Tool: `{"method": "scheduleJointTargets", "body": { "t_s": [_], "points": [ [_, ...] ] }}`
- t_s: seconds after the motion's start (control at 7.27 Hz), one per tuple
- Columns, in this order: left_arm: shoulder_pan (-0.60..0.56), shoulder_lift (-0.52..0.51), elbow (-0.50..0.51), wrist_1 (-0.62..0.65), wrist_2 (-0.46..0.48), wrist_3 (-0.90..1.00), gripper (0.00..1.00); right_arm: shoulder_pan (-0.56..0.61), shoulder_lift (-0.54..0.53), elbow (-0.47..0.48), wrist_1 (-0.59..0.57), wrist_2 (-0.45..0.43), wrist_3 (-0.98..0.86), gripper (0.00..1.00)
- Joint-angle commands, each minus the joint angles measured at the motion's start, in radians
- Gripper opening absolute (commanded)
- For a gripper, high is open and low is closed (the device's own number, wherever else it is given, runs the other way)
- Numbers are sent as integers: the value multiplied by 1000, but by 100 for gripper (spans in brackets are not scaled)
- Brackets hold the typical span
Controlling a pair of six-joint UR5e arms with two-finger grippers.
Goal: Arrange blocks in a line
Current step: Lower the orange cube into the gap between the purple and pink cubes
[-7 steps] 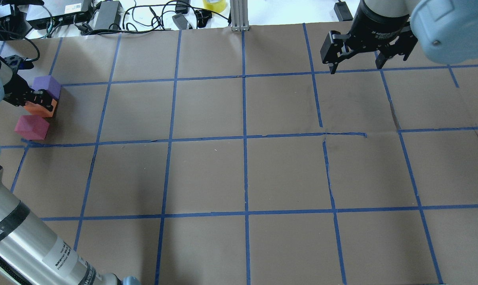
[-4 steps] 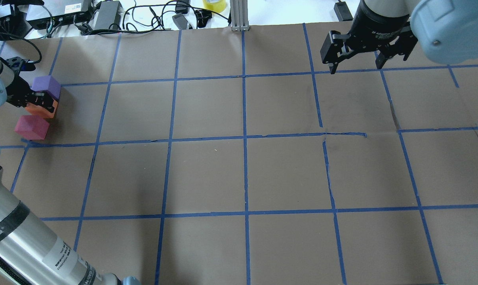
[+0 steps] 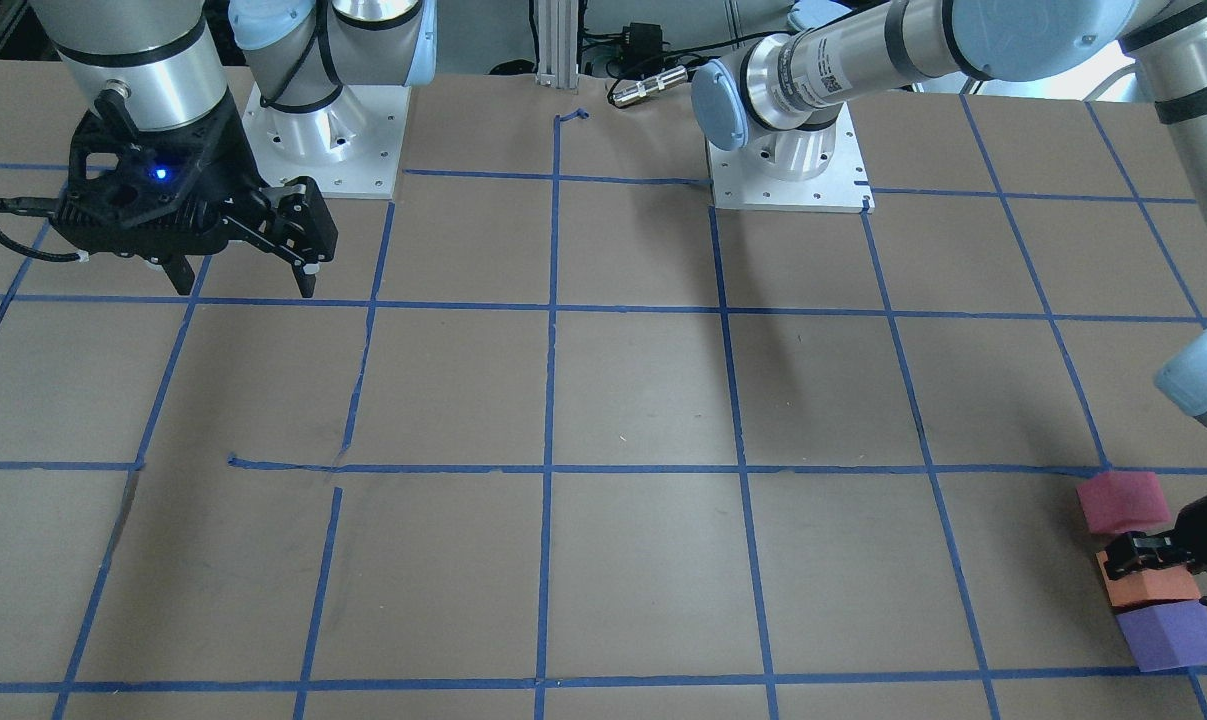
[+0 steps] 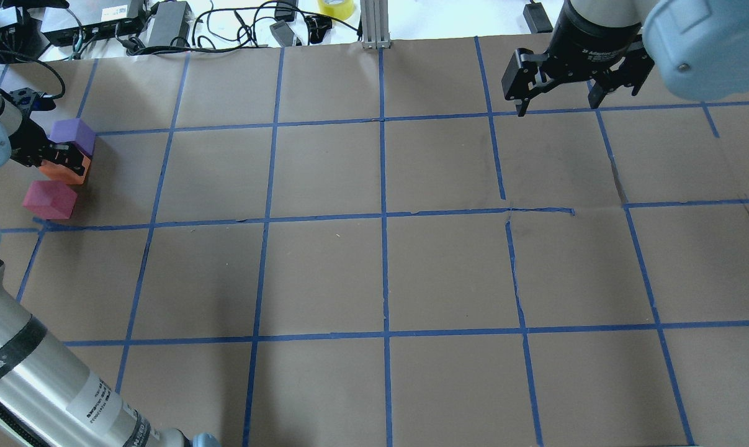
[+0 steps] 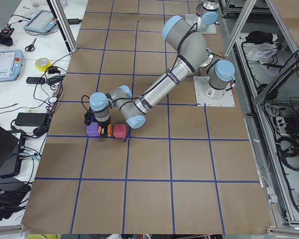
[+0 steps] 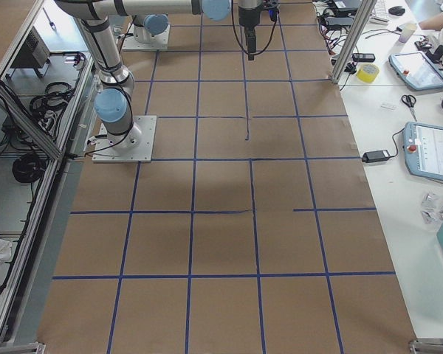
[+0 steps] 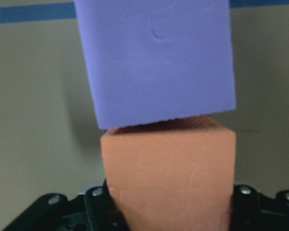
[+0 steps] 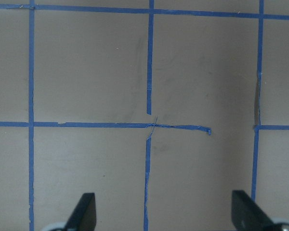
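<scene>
Barely anything has shifted since a second ago: your left gripper (image 4: pixel 62 160) has stayed in place, and the orange block (image 4: pixel 70 176) and purple block (image 4: pixel 72 133) have stayed put along with it. The red-pink block (image 4: pixel 49 200) sits right where it was, and the right gripper (image 4: pixel 558 107) hasn't budged either.

Your left gripper is low at the table's left edge with its fingers clamped on either side of the orange block. The left wrist view shows the block wedged between the two black fingers. From the front-facing camera you can see one finger (image 3: pixel 1128 553) on the orange block's side facing the middle of the table.

All three blocks sit in one row on the brown paper. The row runs away from the robot, with red-pink nearest, orange in the middle and purple farthest. Purple is touching orange, but it's twisted a bit, so their faces don't line up square. Red-pink is just beside orange, close to a blue tape line (image 4: pixel 151 221) crossing.

Your right gripper hangs up above the far right part of the table, fingers spread wide apart, well away from the blocks. Its wrist camera looks down on paper and tape grid
</scene>
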Motion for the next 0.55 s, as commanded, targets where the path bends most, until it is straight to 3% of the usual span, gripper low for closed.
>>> {"method": "scheduleJointTargets", "body": {
  "t_s": [0.0, 0.14, 0.28, 0.41],
  "points": [
    [3, -5, -8, 34, -1, 32, 0, 0, 0, 0, 0, 0, 2, 100],
    [2, -3, -10, 28, -1, 30, 0, 0, 0, 0, 2, -12, 2, 100],
    [2, -3, -12, 28, -1, 36, 69, 0, 0, 0, 0, -20, 2, 100],
    [3, -2, -12, 25, 1, 65, 100, 0, 0, 0, 0, -20, 0, 100]
  ]
}}
